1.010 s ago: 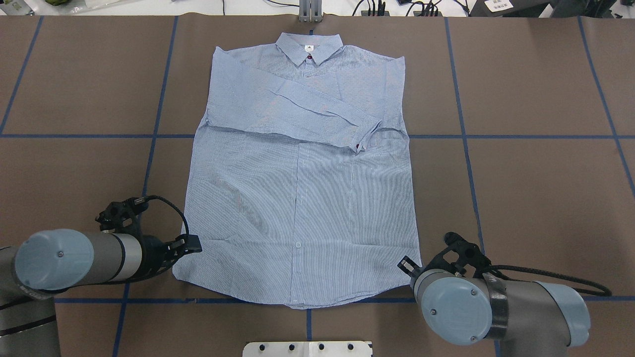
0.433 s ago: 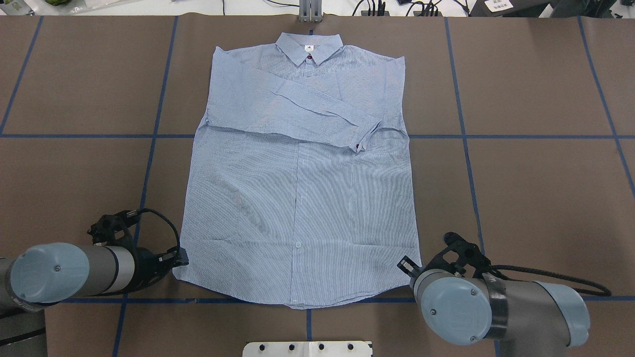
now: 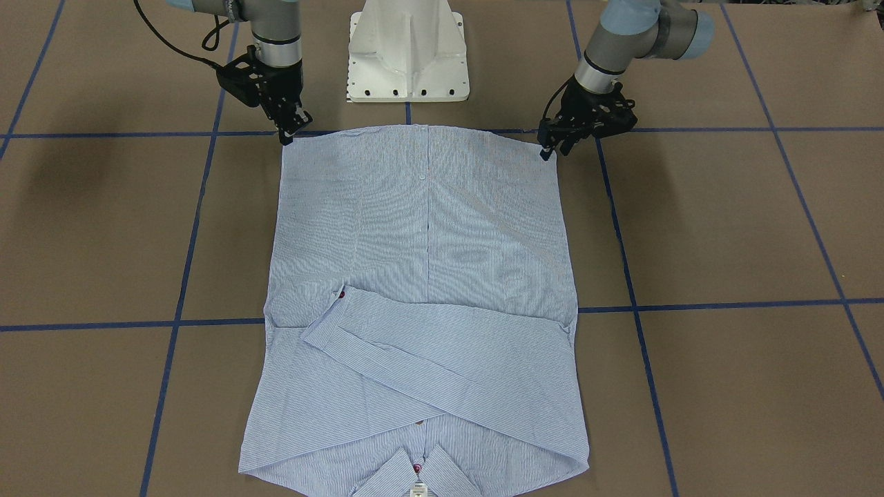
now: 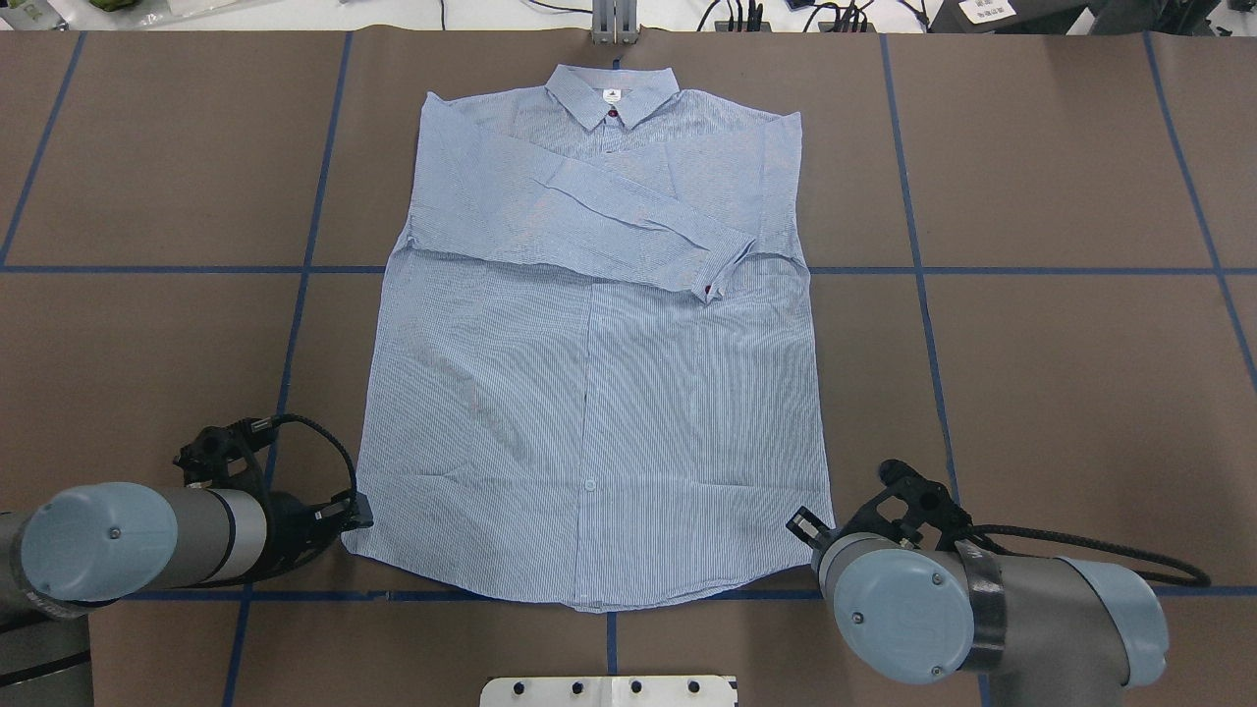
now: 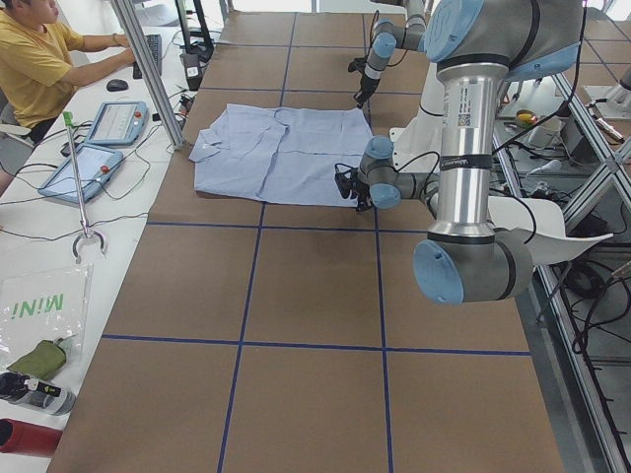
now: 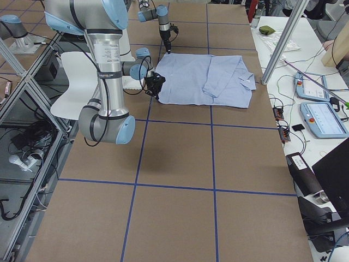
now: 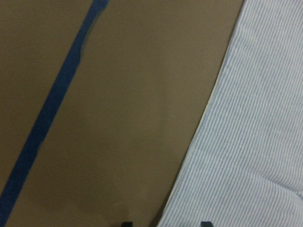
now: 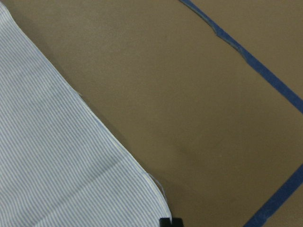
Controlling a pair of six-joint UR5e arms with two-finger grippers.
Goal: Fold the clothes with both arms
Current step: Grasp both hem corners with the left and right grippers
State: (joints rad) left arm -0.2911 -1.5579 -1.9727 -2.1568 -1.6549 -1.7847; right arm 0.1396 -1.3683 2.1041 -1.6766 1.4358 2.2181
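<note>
The light blue striped shirt (image 4: pixel 589 393) lies flat and face up on the brown table, collar at the far side, with one sleeve folded across the chest. My left gripper (image 4: pixel 355 515) is low at the shirt's near-left hem corner. In the left wrist view its fingertips (image 7: pixel 125 223) stand apart with the hem edge (image 7: pixel 255 142) between them. My right gripper (image 4: pixel 803 525) is at the near-right hem corner. In the right wrist view its tips (image 8: pixel 170 221) are together at the corner of the cloth (image 8: pixel 57 165). Both grippers show in the front view, left (image 3: pixel 545 152) and right (image 3: pixel 286 137).
The white pedestal base (image 3: pixel 407 55) stands just behind the hem. Blue tape lines (image 4: pixel 304 270) cross the brown table. A metal post (image 4: pixel 614 20) stands beyond the collar. A seated person (image 5: pixel 35 59) and tablets (image 5: pixel 84 168) are at the far side of the table.
My left gripper has moved only slightly back toward the robot and outward, staying near the shirt's near-left hem corner. The shirt has not moved. The right arm has not moved.
</note>
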